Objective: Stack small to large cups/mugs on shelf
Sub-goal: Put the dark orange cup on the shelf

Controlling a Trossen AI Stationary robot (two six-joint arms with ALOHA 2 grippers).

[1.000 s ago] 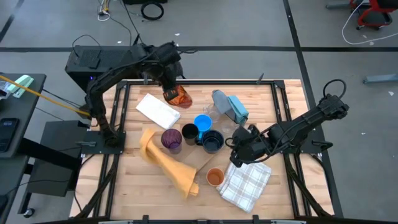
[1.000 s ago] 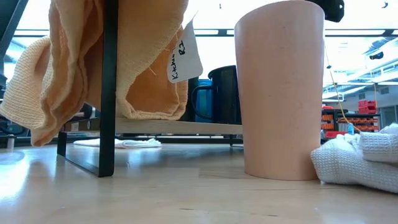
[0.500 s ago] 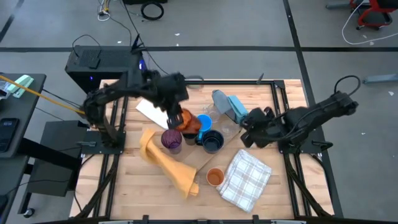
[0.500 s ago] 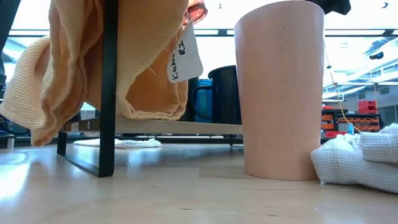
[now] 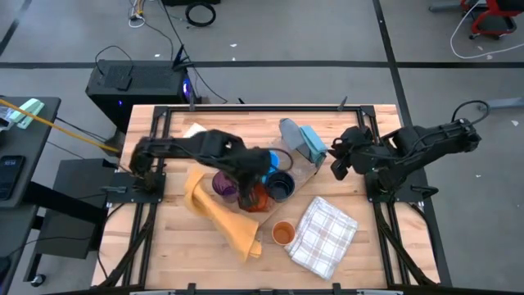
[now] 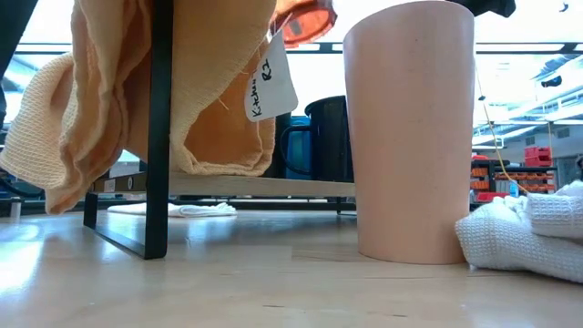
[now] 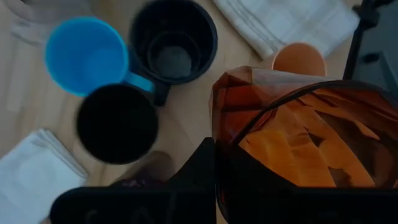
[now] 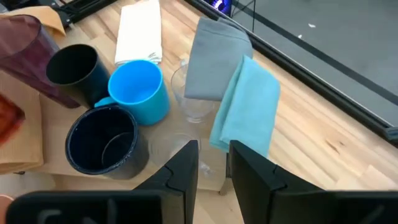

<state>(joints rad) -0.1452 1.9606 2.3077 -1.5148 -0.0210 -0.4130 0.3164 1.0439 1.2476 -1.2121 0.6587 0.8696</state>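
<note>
Moved since earlier frame: left gripper (image 5: 252, 190) has swung from the back of the table, past the white cloth, down to the cluster of cups near the middle, carrying the red-tinted cup (image 5: 255, 197) with it; right gripper (image 5: 338, 164) has pulled back from the checked towel (image 5: 323, 236) toward the right edge.
Left gripper: clenched on the wall of the red-tinted cup (image 7: 292, 130), one finger inside the mouth, cup held in the air above the shelf board.
Right gripper: fingers parted, holding nothing, waiting above the folded blue and grey cloths (image 8: 239, 102).
Handling of held cup: judged light, thin-walled and stiff; faceted glossy plastic is likely slippery, so a rim pinch can let it rotate. A hold on the wall just under the rim looks best.
Looks of held cup: translucent orange-red, angular facets, open mouth.
Cups below: black cup (image 7: 117, 123), bright blue mug (image 7: 84, 55) and dark navy mug (image 7: 173, 38) stand close together; the navy mug seems to have a smaller cup inside it.
Further cups: purple cup (image 5: 225, 183) just beside the group; orange cup (image 5: 282, 233) stands apart, near the checked towel; clear cup (image 8: 193, 93) by the cloths.
Surroundings: tan cloth (image 5: 219, 215) draped over the shelf frame.
</note>
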